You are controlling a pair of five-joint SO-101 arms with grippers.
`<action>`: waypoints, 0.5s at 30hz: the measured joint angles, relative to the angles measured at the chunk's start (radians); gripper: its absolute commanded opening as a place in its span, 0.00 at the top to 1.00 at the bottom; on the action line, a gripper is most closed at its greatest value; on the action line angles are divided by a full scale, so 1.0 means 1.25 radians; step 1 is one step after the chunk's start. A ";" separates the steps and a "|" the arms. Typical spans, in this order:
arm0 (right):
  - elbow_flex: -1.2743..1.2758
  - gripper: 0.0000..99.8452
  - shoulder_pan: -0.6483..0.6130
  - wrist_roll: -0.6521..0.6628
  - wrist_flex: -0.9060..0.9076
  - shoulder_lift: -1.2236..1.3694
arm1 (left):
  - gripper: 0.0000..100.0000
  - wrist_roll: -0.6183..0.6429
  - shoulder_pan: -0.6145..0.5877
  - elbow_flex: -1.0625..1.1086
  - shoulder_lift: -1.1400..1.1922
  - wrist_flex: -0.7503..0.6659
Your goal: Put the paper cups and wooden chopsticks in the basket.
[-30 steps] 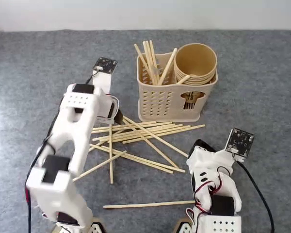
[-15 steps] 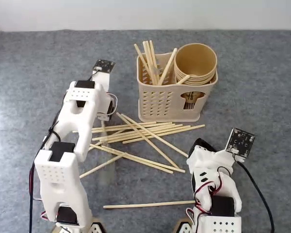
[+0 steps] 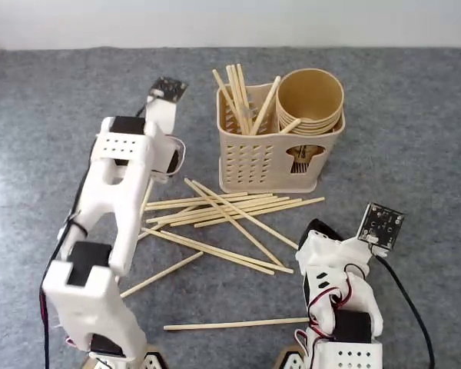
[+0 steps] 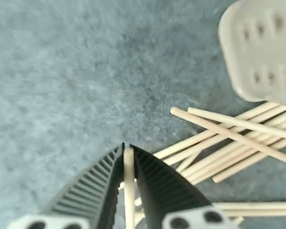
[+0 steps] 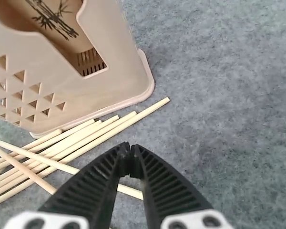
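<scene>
- One chopstick [image 4: 129, 188] is sitting pinched in your left gripper [image 4: 127, 151], beside the basket [image 3: 265, 165].
- Your right gripper [image 5: 130, 150] is hovering pressed together, empty, near loose chopsticks [image 3: 230, 211].
- Stacked cups [image 3: 311, 100] are resting in the basket.

Mottled grey felt-covered table [image 3: 415, 154]. Beige slotted plastic basket [image 3: 250, 165] with triangle cut-outs. Tan round paper cups [image 3: 311, 96], one bearing a dark bamboo motif. Pale wooden chopsticks [image 3: 230, 209]. Black ribbed left tool [image 4: 127, 153] and right tool [image 5: 130, 149].

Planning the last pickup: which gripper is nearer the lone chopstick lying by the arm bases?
Right. The right gripper sits a little beyond the lone chopstick's end; the left gripper, shut on another chopstick, is farther off beside the basket.
</scene>
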 measured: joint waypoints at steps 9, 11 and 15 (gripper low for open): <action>0.000 0.99 0.000 0.000 0.000 0.000 | 0.99 -0.001 0.000 -0.002 -0.218 0.014; 0.000 0.99 0.000 0.000 0.000 0.000 | 0.99 -0.001 0.000 -0.020 -0.264 0.014; 0.000 0.99 0.000 0.000 0.001 0.000 | 0.99 -0.001 0.000 -0.069 -0.333 0.014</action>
